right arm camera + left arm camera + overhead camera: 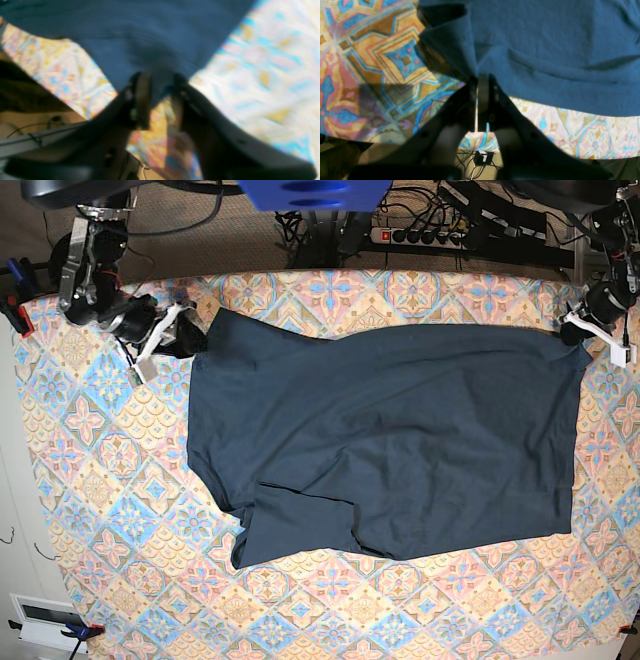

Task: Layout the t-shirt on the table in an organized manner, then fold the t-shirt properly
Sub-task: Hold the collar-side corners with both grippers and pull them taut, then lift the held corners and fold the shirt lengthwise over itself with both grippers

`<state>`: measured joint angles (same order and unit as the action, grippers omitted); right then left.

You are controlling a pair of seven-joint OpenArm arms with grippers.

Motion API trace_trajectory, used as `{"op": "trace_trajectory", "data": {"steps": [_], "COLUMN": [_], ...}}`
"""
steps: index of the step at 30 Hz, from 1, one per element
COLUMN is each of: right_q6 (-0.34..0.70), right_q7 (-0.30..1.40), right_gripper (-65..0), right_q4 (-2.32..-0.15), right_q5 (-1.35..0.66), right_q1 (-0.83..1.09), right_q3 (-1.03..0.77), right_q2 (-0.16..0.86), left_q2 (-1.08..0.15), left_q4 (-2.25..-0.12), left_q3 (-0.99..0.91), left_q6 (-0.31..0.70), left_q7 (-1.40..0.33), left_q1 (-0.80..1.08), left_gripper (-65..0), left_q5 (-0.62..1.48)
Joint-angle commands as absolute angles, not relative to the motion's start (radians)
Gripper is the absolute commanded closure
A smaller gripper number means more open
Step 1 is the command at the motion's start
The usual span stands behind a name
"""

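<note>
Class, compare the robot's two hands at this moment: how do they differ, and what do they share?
The left hand is shut, pinching the t-shirt's edge; the right hand stands parted, a cloth corner between its fingers. In the base view, the left hand sits at the shirt's right corner, the right hand at its left. Both are at the shirt's far edge.

Brown carpet floor [250,240] behind; power strip [425,235], tangled cables [480,220]; bright light.

We see the surface [100,480] draped in a cloth patterned with pink, blue and yellow diamond tiles and flowers. On it lies the dark navy t-shirt [400,440], spread mostly flat across the middle and far side, with one sleeve folded over near its front edge and patterned cloth bare all around.
</note>
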<state>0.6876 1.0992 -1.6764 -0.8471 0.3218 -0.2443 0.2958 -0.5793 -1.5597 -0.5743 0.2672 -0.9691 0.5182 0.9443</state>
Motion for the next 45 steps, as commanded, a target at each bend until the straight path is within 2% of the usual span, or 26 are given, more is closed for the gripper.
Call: {"op": "trace_trajectory", "data": {"steps": [1,4,9,14,24,26,27,30,32,33,40,45], "right_q6": [0.698,0.698,0.698,0.698,0.698,0.698,0.698,0.698,0.698,0.698,0.698,0.698], "right_q7": [1.086,1.087,1.089,1.089,1.082,1.087,1.087,1.089,1.09,1.09,1.099,1.162], "right_gripper": [-22.5,-28.5,-32.5,-32.8,-32.5,-29.2,-24.1,-0.4,0.0,-2.2,-1.0,-1.0], "right_q4": [-1.69,-1.693,-1.661,-1.616,-1.472,-1.469,-1.471,-1.472,-1.475,-1.492,-1.814,-1.876], "right_q5": [-0.875,-0.875,-0.875,-0.875,-0.871,-0.871,-0.874,-0.875,-0.875,-0.877,-0.877,-0.877], "right_q1": [0.326,0.352,0.354,0.349,0.346,0.346,0.346,0.348,0.352,0.352,0.369,0.395], "right_q3": [-0.265,-0.297,-0.28,-0.232,-0.208,-0.214,-0.211,-0.209,-0.208,-0.214,-0.208,-0.209], "right_q2": [0.305,0.305,0.291,0.275,0.179,0.171,0.171,0.171,0.173,0.173,0.176,0.176], "left_q2": [-0.601,-0.601,-0.596,-0.596,-0.596,-0.596,-0.596,-0.596,-0.596,-0.598,-0.604,-0.636], "left_q4": [-1.575,-1.575,-1.575,-1.575,-1.575,-1.575,-1.575,-1.575,-1.575,-1.575,-1.575,-1.575], "left_q3": [-0.584,-0.584,-0.584,-0.584,-0.584,-0.584,-0.584,-0.584,-0.584,-0.584,-0.582,-0.582], "left_q6": [0.274,0.274,0.274,0.274,0.275,0.275,0.275,0.275,0.275,0.275,0.277,0.278], "left_q7": [-0.957,-0.957,-0.958,-0.958,-0.961,-0.963,-0.963,-0.963,-0.963,-0.963,-0.961,-0.958], "left_q1": [0.519,0.519,0.516,0.515,0.518,0.518,0.518,0.519,0.519,0.519,0.521,0.521], "left_gripper": [0.0,0.0,0.0,0.0,0.0,0.0,0.0,0.0,0.0,0.0,0.0,0.0], "left_q5": [0.957,0.957,0.957,0.957,0.957,0.957,0.957,0.957,0.955,0.955,0.951,0.951]}}
